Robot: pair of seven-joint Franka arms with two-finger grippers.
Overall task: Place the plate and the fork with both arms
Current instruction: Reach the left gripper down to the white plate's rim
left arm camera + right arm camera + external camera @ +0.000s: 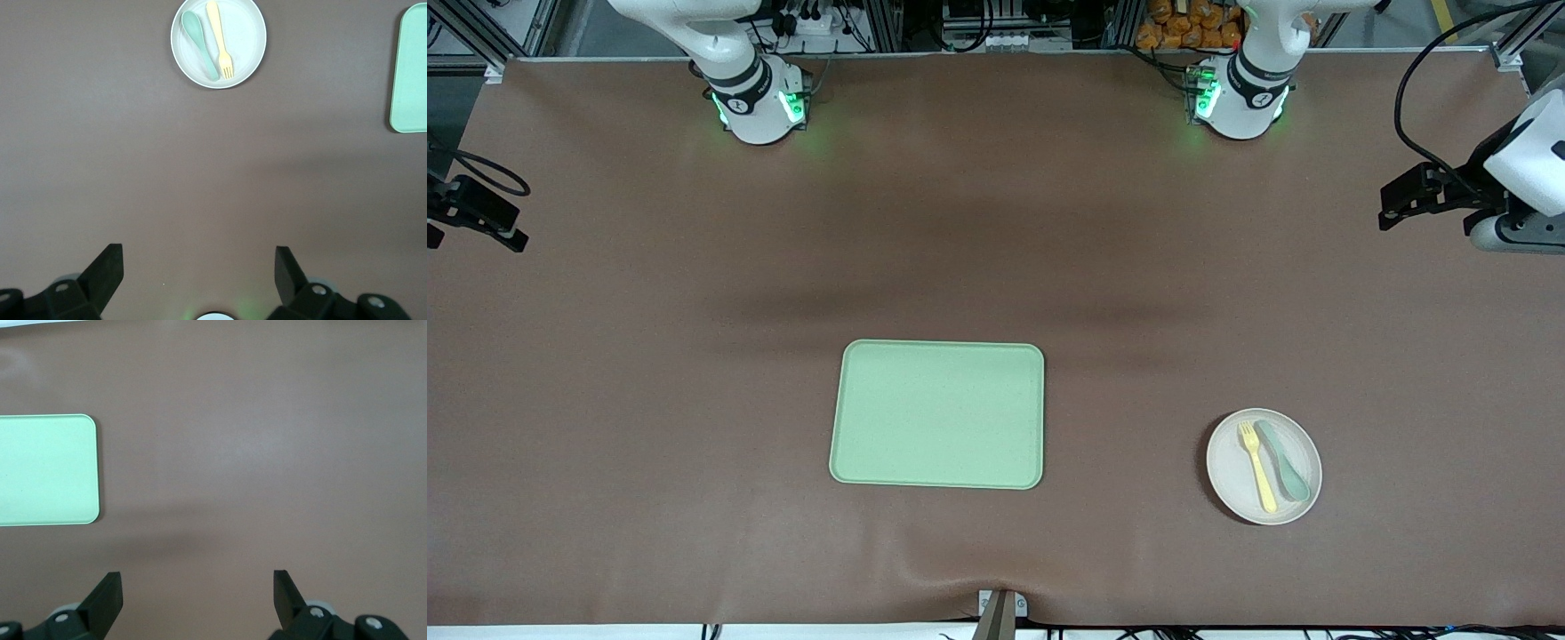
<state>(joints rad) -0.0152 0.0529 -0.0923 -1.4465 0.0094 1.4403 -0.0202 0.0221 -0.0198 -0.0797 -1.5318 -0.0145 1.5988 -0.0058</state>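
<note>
The off-white plate [1230, 473] lies on the brown table toward the left arm's end, near the front camera. The pale-yellow fork [1256, 464] lies on it, beside a teal spoon [1285, 462]. In the left wrist view the plate [248, 35], fork [221, 40] and spoon [199, 41] show far below. My left gripper [200, 252] is open and empty, high over bare table. My right gripper [197, 576] is open and empty, high over bare table beside the tray. Both grippers show in the front view; the arm bases do too.
A rectangular light-green tray [938, 414] lies mid-table, beside the plate toward the right arm's end; it also shows in the left wrist view [410, 70] and the right wrist view [47, 470]. My black grippers hang at the table's ends.
</note>
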